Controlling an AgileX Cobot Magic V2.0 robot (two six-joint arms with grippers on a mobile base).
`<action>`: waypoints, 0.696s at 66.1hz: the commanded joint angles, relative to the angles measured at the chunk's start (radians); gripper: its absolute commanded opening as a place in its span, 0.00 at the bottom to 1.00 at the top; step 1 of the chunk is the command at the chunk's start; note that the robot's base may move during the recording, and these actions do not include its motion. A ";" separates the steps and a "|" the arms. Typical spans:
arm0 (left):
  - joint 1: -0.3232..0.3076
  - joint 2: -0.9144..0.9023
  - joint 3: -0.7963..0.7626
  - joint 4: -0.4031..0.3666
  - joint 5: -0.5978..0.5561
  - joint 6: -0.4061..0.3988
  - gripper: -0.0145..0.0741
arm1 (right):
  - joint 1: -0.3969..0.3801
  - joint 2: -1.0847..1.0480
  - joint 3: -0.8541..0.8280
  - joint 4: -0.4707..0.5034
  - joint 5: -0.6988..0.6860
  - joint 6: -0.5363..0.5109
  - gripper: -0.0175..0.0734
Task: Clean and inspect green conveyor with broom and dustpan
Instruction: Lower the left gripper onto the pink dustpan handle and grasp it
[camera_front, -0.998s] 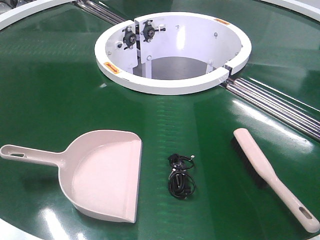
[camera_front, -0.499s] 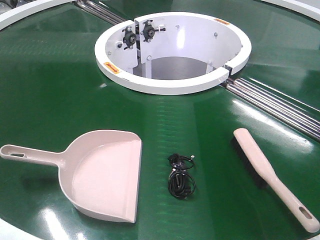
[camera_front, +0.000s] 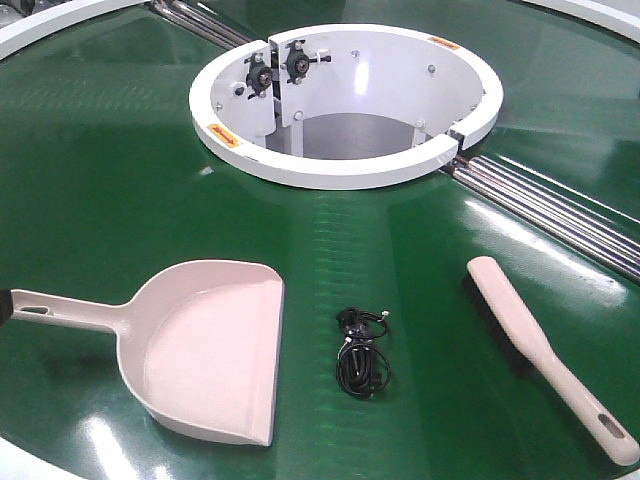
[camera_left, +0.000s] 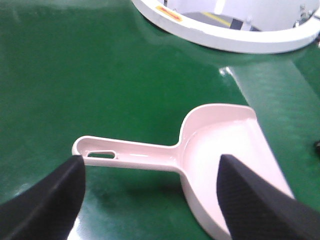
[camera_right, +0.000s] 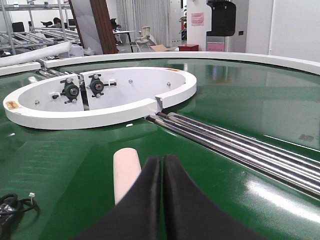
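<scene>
The dustpan (camera_front: 205, 350) lies on the green conveyor (camera_front: 110, 180) at the front left, its handle pointing left. In the left wrist view my left gripper (camera_left: 150, 172) is open, its two black fingers (camera_left: 45, 200) still well short of the dustpan (camera_left: 220, 150) handle. One dark fingertip (camera_front: 3, 303) shows at the left edge of the front view. The broom (camera_front: 530, 345) lies at the front right, handle toward the near edge. My right gripper (camera_right: 162, 162) is shut on nothing, just right of the broom's (camera_right: 126, 172) rounded end.
A black coiled cable (camera_front: 362, 352) lies on the belt between dustpan and broom. The white ring hub (camera_front: 345, 170) sits behind them. Metal rollers (camera_front: 560, 210) run off to the right. The white rim (camera_front: 20, 465) marks the near edge.
A dark fingertip of my left gripper has come into the front view at the left edge. Dustpan, broom and cable have not moved.
</scene>
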 joint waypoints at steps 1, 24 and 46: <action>-0.007 0.041 -0.096 -0.017 0.028 0.089 0.75 | -0.005 -0.019 0.022 -0.004 -0.074 -0.005 0.18; -0.007 0.388 -0.498 -0.223 0.483 0.516 0.75 | -0.005 -0.019 0.022 -0.004 -0.074 -0.005 0.18; -0.007 0.636 -0.728 -0.198 0.570 0.832 0.75 | -0.004 -0.019 0.022 -0.004 -0.074 -0.005 0.18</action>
